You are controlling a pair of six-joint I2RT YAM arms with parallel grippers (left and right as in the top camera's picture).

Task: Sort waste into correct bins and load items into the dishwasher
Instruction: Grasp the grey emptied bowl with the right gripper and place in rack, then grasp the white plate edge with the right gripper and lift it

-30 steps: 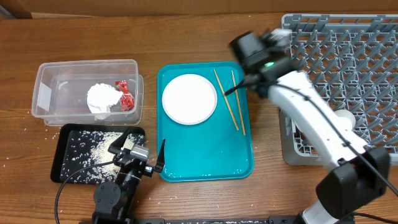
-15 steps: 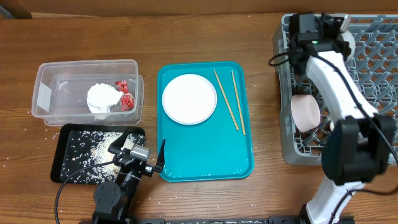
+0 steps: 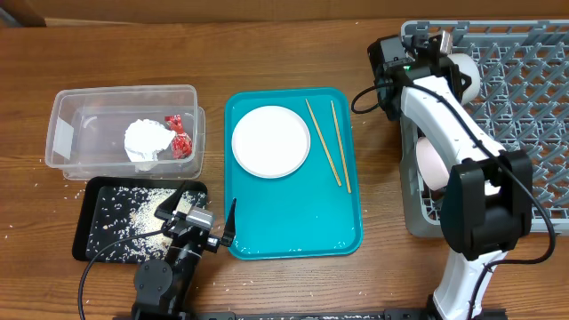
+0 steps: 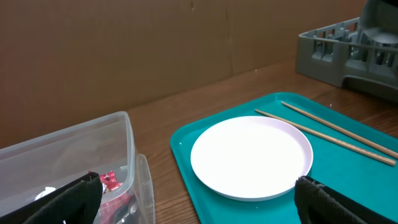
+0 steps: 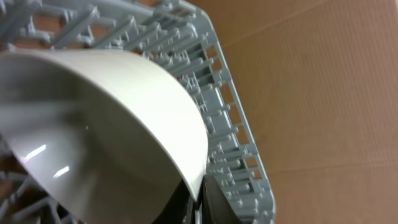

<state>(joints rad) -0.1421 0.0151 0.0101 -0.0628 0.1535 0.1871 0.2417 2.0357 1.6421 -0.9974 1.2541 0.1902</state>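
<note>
Overhead first. My right gripper (image 3: 440, 49) is up at the far left corner of the dish rack (image 3: 524, 107), clamped on the rim of a white bowl (image 3: 462, 76). The bowl sits just inside that corner, on the rack side of the jaws. I can't tell from up here if it's resting on the pegs yet. A second bowl (image 3: 436, 164) stands on edge further down the rack's left side.

The left gripper (image 3: 203, 218) is parked at the near left corner of the teal tray (image 3: 293, 227), jaws spread wide with nothing in them. Waste looks sorted: the tissue wad (image 3: 145, 140) and red wrapper (image 3: 180, 138) are in the clear tub (image 3: 116, 92), and the rice (image 3: 142, 209) is in the black tray (image 3: 93, 213). The plate (image 3: 271, 140) and chopsticks (image 3: 324, 142) are on the teal tray. The sticks lie on its right half, long axis running far to near with a slight slant, so I'd say they're on the right arm's side.

Left wrist: the plate is dead ahead between the open jaws, with the chopsticks beyond it to the right, running diagonally. The tub is off to the left, with the wrapper visible through its wall.

Right wrist: the bowl fills the left of the view. Its rim is pinched between the jaws at the bottom edge, and its body swells up and to the left from there. Rack pegs are right behind it. My guess is the next move is just letting go, so what matters is that the bowl hangs off to one side of the grip and may tip that way.
</note>
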